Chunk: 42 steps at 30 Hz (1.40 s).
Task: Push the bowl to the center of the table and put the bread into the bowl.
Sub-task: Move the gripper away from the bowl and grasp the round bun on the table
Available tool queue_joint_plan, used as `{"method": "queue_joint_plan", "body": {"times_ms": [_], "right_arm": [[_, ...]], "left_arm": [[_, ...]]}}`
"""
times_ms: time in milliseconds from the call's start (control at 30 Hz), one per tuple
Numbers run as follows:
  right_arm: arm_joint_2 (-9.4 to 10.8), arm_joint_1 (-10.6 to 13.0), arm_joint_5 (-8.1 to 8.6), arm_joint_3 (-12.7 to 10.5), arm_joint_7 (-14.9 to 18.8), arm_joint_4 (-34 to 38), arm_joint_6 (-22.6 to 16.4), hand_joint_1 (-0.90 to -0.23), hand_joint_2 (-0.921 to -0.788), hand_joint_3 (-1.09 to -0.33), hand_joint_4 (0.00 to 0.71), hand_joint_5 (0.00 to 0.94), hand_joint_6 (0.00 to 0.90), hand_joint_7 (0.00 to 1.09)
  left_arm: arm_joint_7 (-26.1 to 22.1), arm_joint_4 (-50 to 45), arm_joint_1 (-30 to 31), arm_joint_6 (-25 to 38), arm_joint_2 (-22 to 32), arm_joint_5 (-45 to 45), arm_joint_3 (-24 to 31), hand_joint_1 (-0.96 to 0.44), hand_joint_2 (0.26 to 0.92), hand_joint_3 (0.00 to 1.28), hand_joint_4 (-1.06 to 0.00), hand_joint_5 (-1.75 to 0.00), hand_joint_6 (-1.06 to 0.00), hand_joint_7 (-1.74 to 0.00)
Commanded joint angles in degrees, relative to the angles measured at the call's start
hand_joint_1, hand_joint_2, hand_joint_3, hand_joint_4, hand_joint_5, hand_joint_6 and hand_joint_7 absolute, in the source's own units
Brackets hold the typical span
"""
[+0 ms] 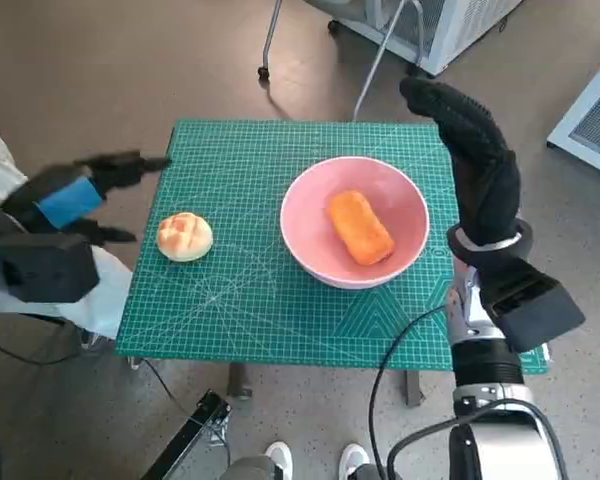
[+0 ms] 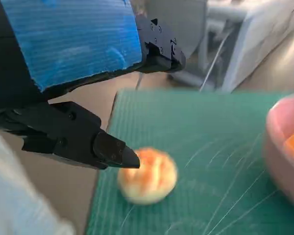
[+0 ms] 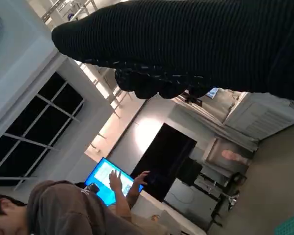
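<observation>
Inside, the pink bowl holds one orange bread; both hands hold nothing, fingers spread.

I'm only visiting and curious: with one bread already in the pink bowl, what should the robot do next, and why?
Probably bring the left hand down and around the round pale bun. That bun lies on the green cutting mat, outside the pink bowl that holds the oblong orange bread. The left hand hovers open beside it; the gloved right hand is raised, empty.
</observation>
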Motion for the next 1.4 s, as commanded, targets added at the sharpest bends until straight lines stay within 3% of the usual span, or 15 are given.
{"method": "queue_joint_plan", "body": {"times_ms": [33, 500, 833, 1000, 1300, 1333, 1367, 1400], "right_arm": [[0.0, 0.4, 0.06, 0.0, 0.5, 0.3, 0.2, -0.663, -0.921, -0.804, 0.278, 0.018, -0.001, 0.71], [-0.9, 1.6, 0.69, -0.2, 1.5, -1.9, 0.5, -0.664, -0.921, -0.802, 0.274, 0.016, -0.001, 0.71], [-1.3, 2.2, 0.93, -0.3, 1.6, -3.1, 0.9, -0.658, -0.921, -0.801, 0.276, 0.016, -0.001, 0.70], [-1.3, 2.5, 1.08, -0.3, 1.8, -3.1, 1.0, -0.656, -0.921, -0.791, 0.282, 0.019, -0.001, 0.70], [-1.0, 3.0, 0.83, -0.1, 1.7, -4.0, 1.4, -0.652, -0.921, -0.786, 0.283, 0.019, -0.001, 0.70], [-1.0, 3.1, 0.86, -0.1, 1.7, -4.1, 1.5, -0.651, -0.921, -0.786, 0.283, 0.019, -0.001, 0.70], [-1.1, 3.2, 0.87, -0.1, 1.7, -4.3, 1.6, -0.651, -0.921, -0.786, 0.283, 0.018, -0.001, 0.70], [-1.1, 3.3, 0.91, -0.1, 1.7, -4.5, 1.7, -0.650, -0.921, -0.786, 0.282, 0.018, -0.001, 0.70]], "left_arm": [[1.3, 4.8, -2.7, -0.1, -1.7, 2.2, -2.7, -0.17, 0.831, 0.00, -0.19, 0.00, -0.34, -0.07], [5.8, 19.4, -9.5, 1.5, -8.2, 10.0, -11.6, -0.17, 0.827, 0.00, -0.18, 0.00, -0.33, -0.04], [11.6, 30.2, -13.8, 2.1, -13.0, 14.9, -17.1, -0.15, 0.829, 0.00, -0.19, -0.01, -0.34, -0.04], [16.6, 33.9, -14.7, 1.7, -14.9, 17.8, -19.9, -0.15, 0.853, 0.01, -0.27, -0.04, -0.42, -0.07], [23.9, 37.5, -15.2, 2.2, -16.4, 21.2, -23.6, -0.09, 0.916, 0.05, -0.51, -0.09, -0.62, -0.16], [24.5, 37.9, -15.3, 2.3, -16.3, 21.4, -23.8, -0.08, 0.918, 0.06, -0.55, -0.11, -0.65, -0.17], [24.9, 38.2, -15.4, 2.3, -16.2, 21.5, -24.1, -0.06, 0.918, 0.08, -0.56, -0.33, -0.63, -0.41], [25.4, 38.4, -15.5, 2.1, -15.9, 21.6, -24.2, -0.04, 0.919, 0.13, -0.53, -0.67, -0.57, -0.76]]}}
